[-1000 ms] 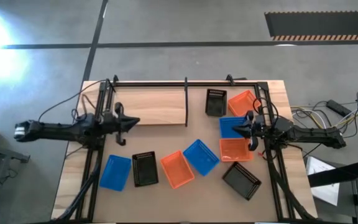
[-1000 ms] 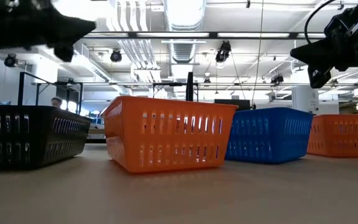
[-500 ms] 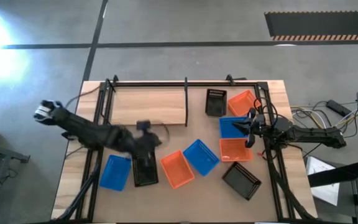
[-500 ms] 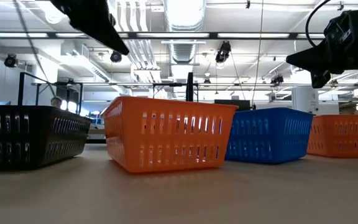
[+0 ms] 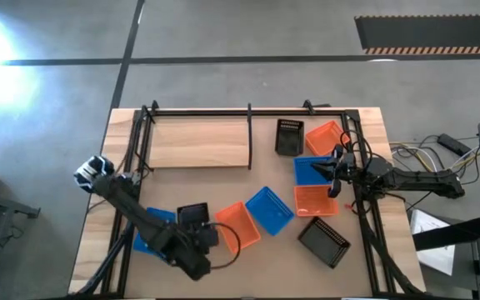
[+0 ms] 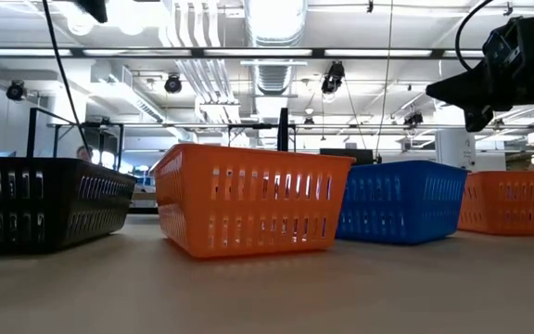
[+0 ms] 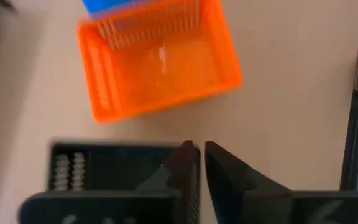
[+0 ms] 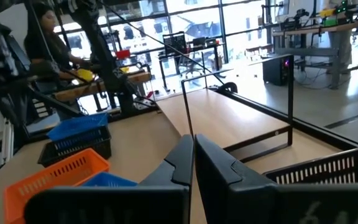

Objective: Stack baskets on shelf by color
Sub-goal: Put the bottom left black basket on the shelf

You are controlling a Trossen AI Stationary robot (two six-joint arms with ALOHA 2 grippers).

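Nine baskets show in the high view. On the table's near half lie a blue basket [image 5: 151, 231], a black basket [image 5: 192, 213], an orange basket [image 5: 238, 225], a blue basket [image 5: 269, 209], an orange basket [image 5: 315, 200] and a black basket [image 5: 323, 242]. By the right rods sit a black basket [image 5: 289, 137], an orange basket [image 5: 325, 136] and a blue basket [image 5: 309, 170]. The shelf [image 5: 198, 142] is bare. My left gripper [image 5: 209, 236], shut, hovers over the near black basket [image 7: 104, 168] beside the orange basket [image 7: 160, 59]. My right gripper [image 5: 333, 172], shut, hangs above the right blue basket.
Black metal rods [image 5: 248, 133] edge the shelf and run down both table sides. My left arm [image 5: 132, 204] lies across the near-left blue basket. In the low view, baskets [image 6: 248, 209] stand in a row. A person [image 8: 42, 37] shows beyond the table.
My left arm has swung from beside the shelf at the table's left toward the near edge. Its gripper now hovers over the near black basket, next to the orange one. The right arm and all baskets have kept still.
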